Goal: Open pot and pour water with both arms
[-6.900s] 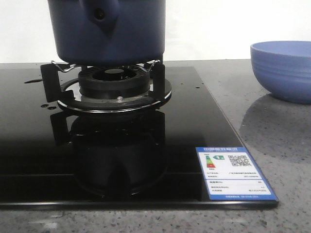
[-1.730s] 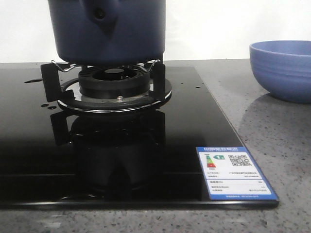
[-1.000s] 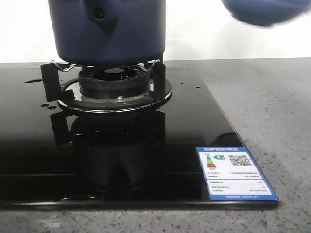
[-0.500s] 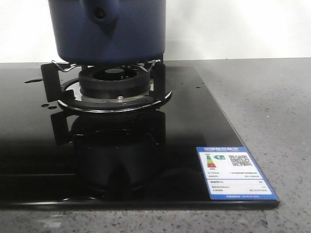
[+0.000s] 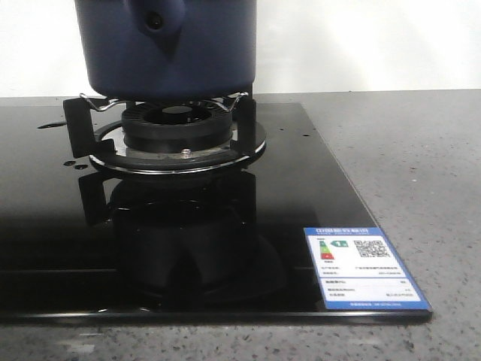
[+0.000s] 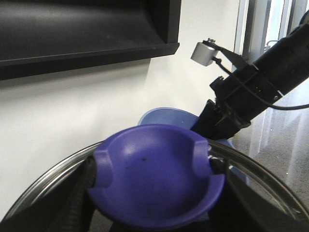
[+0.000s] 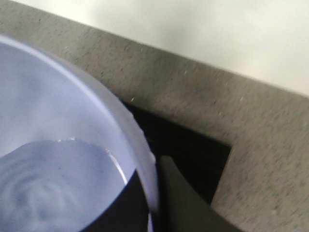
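Note:
The dark navy pot [image 5: 169, 45] stands on the burner [image 5: 176, 128]; its top is cut off in the front view. My left gripper [image 6: 149, 169] is shut on the purple-blue lid knob [image 6: 159, 198], with the lid's metal rim [image 6: 43, 186] around it. I cannot tell whether the lid rests on the pot. My right gripper [image 7: 150, 203] is shut on the rim of the periwinkle bowl [image 7: 72, 116], which holds water [image 7: 43, 188]. The bowl also shows in the left wrist view [image 6: 164, 116], raised just beyond the lid, held by my right arm [image 6: 251, 87].
The black glass cooktop [image 5: 301, 195] carries a blue energy label [image 5: 366, 267] at its front right corner. Grey speckled counter [image 5: 421, 165] lies to the right. A dark hood [image 6: 87, 34] hangs on the wall above.
The periwinkle bowl stood on the counter at the right; it rose and left the front view. A faint dark reflection has spread on the cooktop. The pot has not moved.

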`<action>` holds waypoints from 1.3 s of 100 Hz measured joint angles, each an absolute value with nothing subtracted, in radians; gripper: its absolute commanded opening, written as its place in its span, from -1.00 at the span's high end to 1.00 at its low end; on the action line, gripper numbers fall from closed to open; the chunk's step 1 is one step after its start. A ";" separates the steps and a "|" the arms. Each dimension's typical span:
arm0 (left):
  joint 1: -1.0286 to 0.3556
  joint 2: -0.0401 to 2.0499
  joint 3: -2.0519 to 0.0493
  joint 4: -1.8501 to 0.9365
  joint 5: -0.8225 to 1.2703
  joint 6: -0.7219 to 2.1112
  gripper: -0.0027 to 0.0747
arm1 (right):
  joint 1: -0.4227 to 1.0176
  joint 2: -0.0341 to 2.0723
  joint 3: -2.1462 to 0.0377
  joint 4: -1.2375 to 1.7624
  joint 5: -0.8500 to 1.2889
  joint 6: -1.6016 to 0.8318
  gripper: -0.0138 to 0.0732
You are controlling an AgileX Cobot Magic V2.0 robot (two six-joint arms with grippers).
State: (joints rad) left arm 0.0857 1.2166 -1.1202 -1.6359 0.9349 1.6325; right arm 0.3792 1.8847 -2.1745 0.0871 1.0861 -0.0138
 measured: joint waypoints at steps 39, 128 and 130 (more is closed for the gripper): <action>0.086 1.217 -1.120 -1.636 0.931 1.632 0.36 | 0.497 1.897 -2.174 -0.219 0.914 -0.012 0.82; 0.086 1.217 -1.120 -1.640 0.918 1.632 0.36 | 0.535 1.897 -2.174 -0.451 0.658 -0.012 0.82; 0.086 1.217 -1.120 -1.640 0.918 1.632 0.36 | 0.535 1.897 -2.174 -0.456 0.655 -0.012 0.82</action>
State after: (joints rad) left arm 0.0857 1.2166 -1.1202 -1.6402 0.9184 1.6325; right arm 0.5345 1.8975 -2.1745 -0.4557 0.6553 -0.0116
